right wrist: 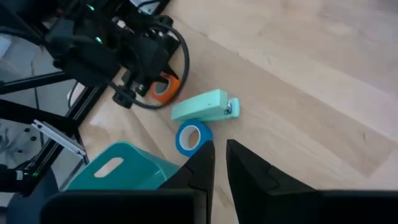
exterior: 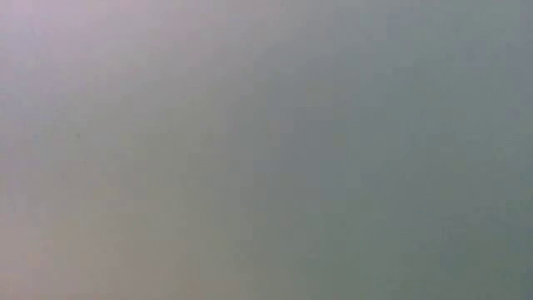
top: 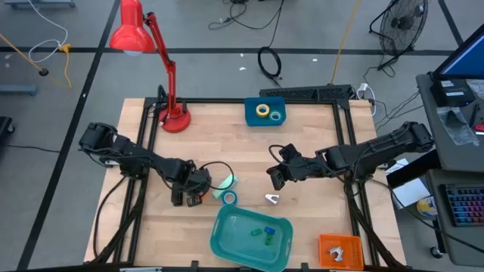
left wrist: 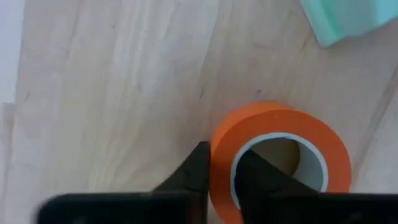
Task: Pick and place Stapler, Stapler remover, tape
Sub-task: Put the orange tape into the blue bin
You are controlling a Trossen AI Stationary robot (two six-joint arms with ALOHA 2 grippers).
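The left claw (left wrist: 221, 180) pinches the orange tape roll's (left wrist: 280, 149) wall on the worktop (top: 227, 143), at nine o'clock of the mint-green block (right wrist: 202, 106) and blue tape roll (right wrist: 191, 138). The right claw (right wrist: 219, 163), nearly pressed together, holds nothing, hovering at three o'clock.

This is a robotics lab or workshop. A light wooden table (top: 227, 136) sits in a black metal frame (top: 344, 136) on a grey floor marked with dark tape lines (top: 83, 83). Loose black cables (top: 269, 62) and a black power strip (top: 306, 92) lie behind it, a black pedestal fan (top: 401, 23) stands in the corner, and a side desk carries a computer keyboard (top: 463, 204). A red desk lamp (top: 147, 45) stands on the table.
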